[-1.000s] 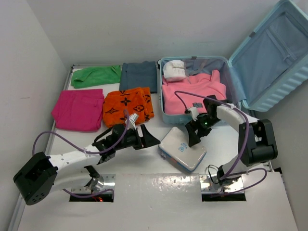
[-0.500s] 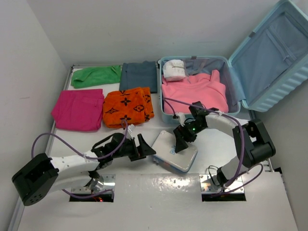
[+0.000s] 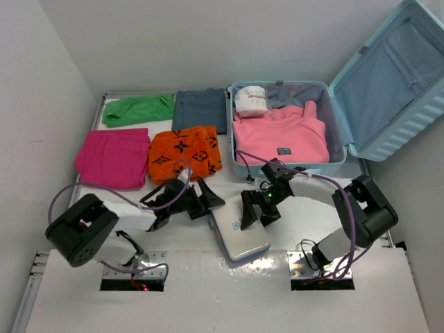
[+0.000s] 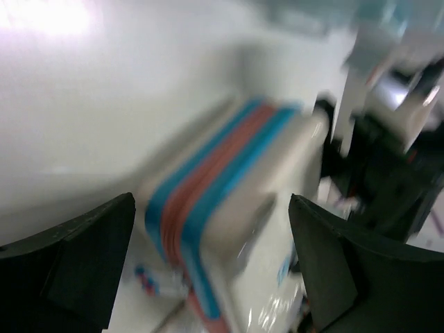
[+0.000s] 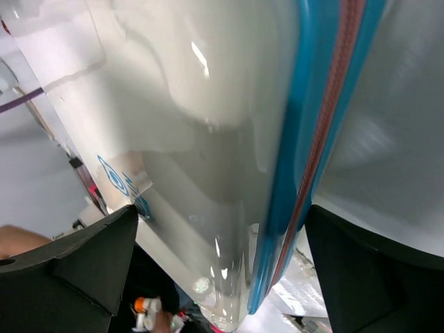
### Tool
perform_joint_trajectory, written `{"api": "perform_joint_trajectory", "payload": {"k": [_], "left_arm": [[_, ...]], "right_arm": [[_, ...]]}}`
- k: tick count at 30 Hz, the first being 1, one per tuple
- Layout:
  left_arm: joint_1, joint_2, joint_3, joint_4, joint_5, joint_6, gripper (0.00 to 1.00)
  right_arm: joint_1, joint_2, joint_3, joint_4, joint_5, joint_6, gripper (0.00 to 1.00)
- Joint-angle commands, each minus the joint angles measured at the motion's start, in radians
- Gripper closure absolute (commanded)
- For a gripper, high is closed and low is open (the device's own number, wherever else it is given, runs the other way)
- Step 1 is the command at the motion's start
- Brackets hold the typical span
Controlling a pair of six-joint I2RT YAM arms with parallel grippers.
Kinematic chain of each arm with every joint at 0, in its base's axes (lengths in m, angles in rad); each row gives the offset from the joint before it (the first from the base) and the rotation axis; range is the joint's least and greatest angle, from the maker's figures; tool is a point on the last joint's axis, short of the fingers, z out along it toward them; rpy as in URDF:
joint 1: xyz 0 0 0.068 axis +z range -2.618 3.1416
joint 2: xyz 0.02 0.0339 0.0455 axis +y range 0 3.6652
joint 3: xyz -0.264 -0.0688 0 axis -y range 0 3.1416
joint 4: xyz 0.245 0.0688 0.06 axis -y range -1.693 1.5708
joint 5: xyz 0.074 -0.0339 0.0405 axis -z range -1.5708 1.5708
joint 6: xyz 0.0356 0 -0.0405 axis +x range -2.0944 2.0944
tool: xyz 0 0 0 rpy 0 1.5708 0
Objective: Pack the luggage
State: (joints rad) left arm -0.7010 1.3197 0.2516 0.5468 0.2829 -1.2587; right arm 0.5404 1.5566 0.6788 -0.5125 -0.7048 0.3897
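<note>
Near edge of worktop [image 3: 305, 215]: white zip pouch [image 3: 239, 234] w/ blue-red zip band, lying flat. L end effector [image 3: 211, 205] just left of it, fingers spread, nothing held. R end effector [image 3: 255, 214] at pouch's far side, fingers wide apart w/ pouch between them; contact unclear. Mid-left: orange [image 3: 184, 152] & magenta [image 3: 112, 158] folded clothes. Behind them: green [image 3: 139, 109] & grey-blue [image 3: 201, 109] ones. Far right: luggage [image 3: 385, 83] open, lid tilted up to the right, pink top [image 3: 277, 135] & white roll [image 3: 251, 102] inside.

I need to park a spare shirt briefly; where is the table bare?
The table is bare in front of the luggage, right of the white pouch, though the right arm reaches over it. The left side is crowded: green cloth, grey cloth, magenta cloth, orange cloth.
</note>
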Motion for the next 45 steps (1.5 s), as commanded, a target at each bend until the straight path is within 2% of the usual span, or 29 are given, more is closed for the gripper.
{"api": "perform_joint_trajectory", "payload": {"k": [1, 5, 8, 9, 10, 13, 15, 18, 21, 26, 29, 33, 34, 36, 38, 41, 45], "left_arm": [[0.09, 0.047, 0.084, 0.19, -0.004, 0.067, 0.06], [0.133, -0.085, 0.065, 0.003, 0.024, 0.137, 0.05], [0.144, -0.239, 0.049, -0.173, 0.065, 0.153, 0.04], [0.132, -0.281, 0.04, -0.23, 0.065, 0.166, 0.03], [0.121, -0.356, 0.04, -0.345, 0.065, 0.166, 0.01], [0.052, -0.421, 0.049, -0.526, 0.016, 0.131, 0.01], [-0.006, -0.43, 0.049, -0.536, -0.017, 0.091, 0.01], [-0.063, -0.372, 0.008, -0.486, -0.04, 0.004, 0.01], [-0.135, -0.311, -0.038, -0.328, -0.066, -0.068, 0.01], [-0.203, -0.171, -0.06, -0.171, -0.149, -0.116, 0.01], [-0.215, -0.111, -0.046, -0.076, -0.174, -0.105, 0.01], [-0.229, 0.025, -0.014, 0.153, -0.146, -0.088, 0.01], [-0.229, 0.103, 0.0, 0.189, -0.124, -0.1, 0.01], [-0.229, 0.169, 0.034, 0.284, -0.104, -0.11, 0.01], [-0.229, 0.236, 0.046, 0.314, -0.077, -0.12, 0.01], [-0.209, 0.236, 0.046, 0.367, -0.05, -0.108, 0.01], [-0.209, 0.141, 0.021, 0.358, -0.037, -0.085, 0.01]], "right_arm": [[0.03, -0.044, -0.027, 0.022, 0.083, 0.093, 0.0], [-0.016, -0.046, -0.041, 0.016, 0.162, 0.159, 0.0], [-0.075, -0.071, -0.094, 0.053, 0.144, 0.24, 0.0], [-0.127, -0.091, -0.12, 0.084, 0.125, 0.259, 0.0], [-0.138, -0.169, -0.161, 0.115, 0.104, 0.273, 0.0], [-0.148, -0.211, -0.192, 0.166, 0.084, 0.242, 0.0], [-0.154, -0.199, -0.191, 0.183, 0.027, 0.242, 0.0], [-0.143, -0.188, -0.208, 0.265, -0.007, 0.256, 0.0], [-0.134, -0.173, -0.238, 0.336, -0.048, 0.319, 0.0], [-0.122, -0.156, -0.32, 0.44, -0.053, 0.432, 0.0], [-0.094, -0.11, -0.375, 0.563, -0.084, 0.504, 0.08], [-0.059, -0.09, -0.452, 0.758, -0.1, 0.655, 0.11], [-0.047, -0.083, -0.464, 0.854, -0.111, 0.691, 0.13], [-0.019, -0.061, -0.478, 0.916, -0.125, 0.754, 0.17], [-0.032, -0.049, -0.486, 0.965, -0.137, 0.758, 0.22], [-0.062, -0.018, -0.507, 1.045, -0.159, 0.782, 0.35], [-0.065, -0.018, -0.509, 1.069, -0.154, 0.801, 0.41]]}}
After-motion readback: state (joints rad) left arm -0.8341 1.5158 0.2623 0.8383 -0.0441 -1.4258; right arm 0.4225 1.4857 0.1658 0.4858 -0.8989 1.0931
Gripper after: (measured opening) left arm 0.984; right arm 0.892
